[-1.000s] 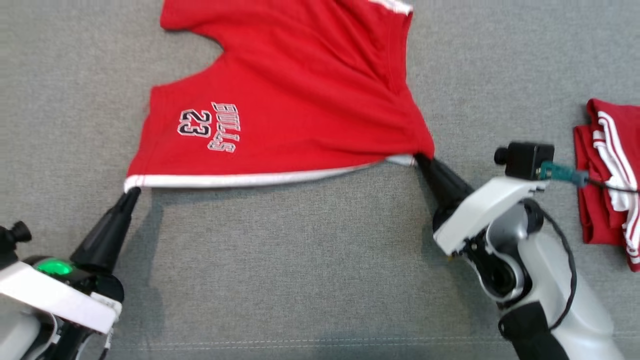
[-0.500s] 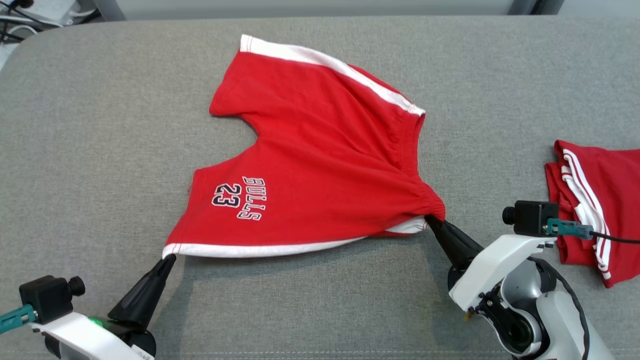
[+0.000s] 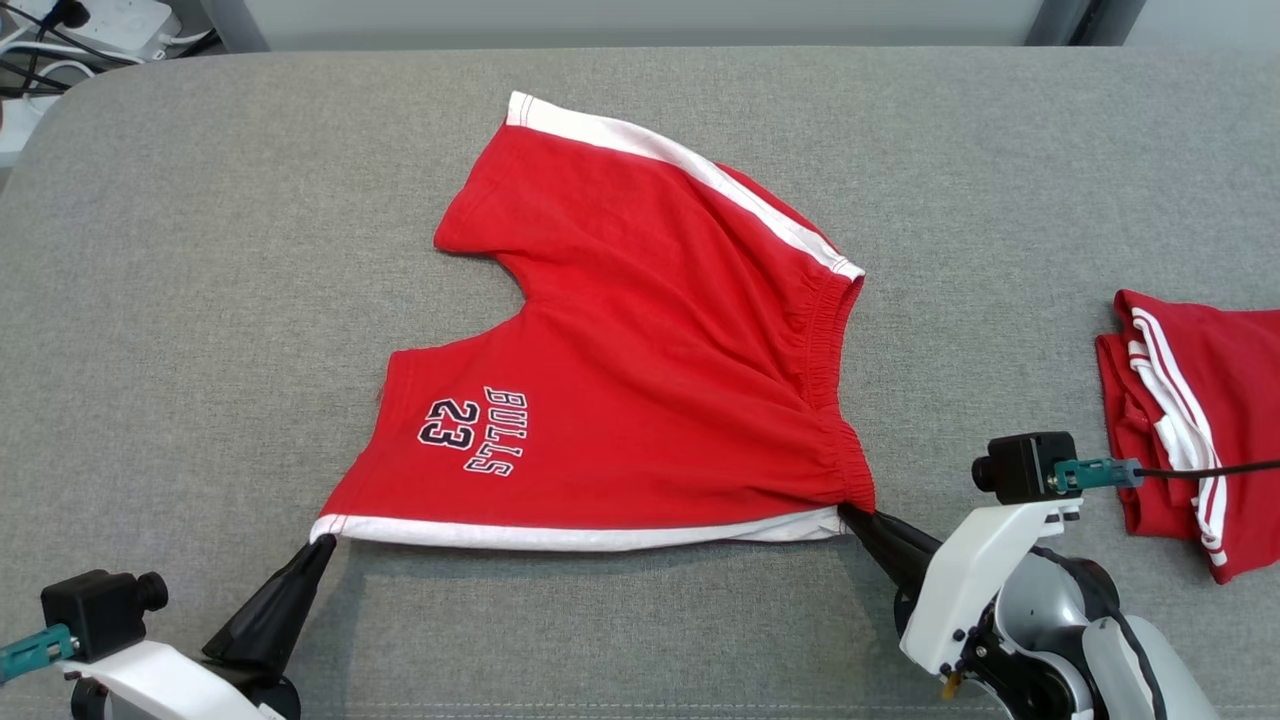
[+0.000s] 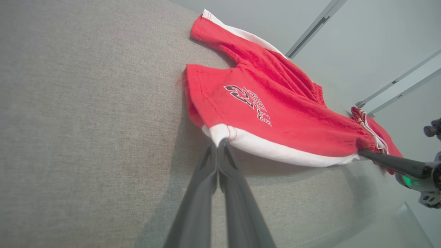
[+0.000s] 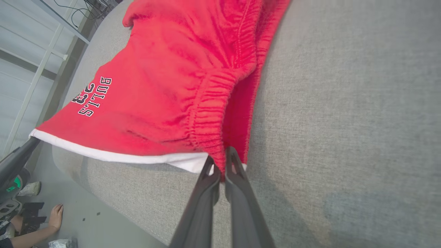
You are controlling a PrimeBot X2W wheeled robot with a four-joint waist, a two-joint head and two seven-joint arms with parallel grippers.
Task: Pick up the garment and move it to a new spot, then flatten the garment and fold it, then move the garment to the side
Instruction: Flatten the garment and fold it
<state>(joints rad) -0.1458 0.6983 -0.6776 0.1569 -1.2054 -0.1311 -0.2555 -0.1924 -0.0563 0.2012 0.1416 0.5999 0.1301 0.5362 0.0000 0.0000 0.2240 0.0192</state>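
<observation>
The garment is a pair of red shorts with white side stripes and "BULLS 23" lettering, spread on the grey cushion. My left gripper is shut on its near left corner, at the white hem. My right gripper is shut on the near right corner, at the elastic waistband. The near edge hangs stretched between the two grippers, lifted slightly off the cushion. The far leg lies flat toward the back.
A second red garment with white stripes lies bunched at the right edge of the cushion. Cables and a power strip sit beyond the far left corner. A person's hand rests on the floor below the cushion's edge.
The head camera has tilted up, so the whole picture shifted down. Both grippers have drawn the garment toward the near edge, and its near hem is stretched straighter.
</observation>
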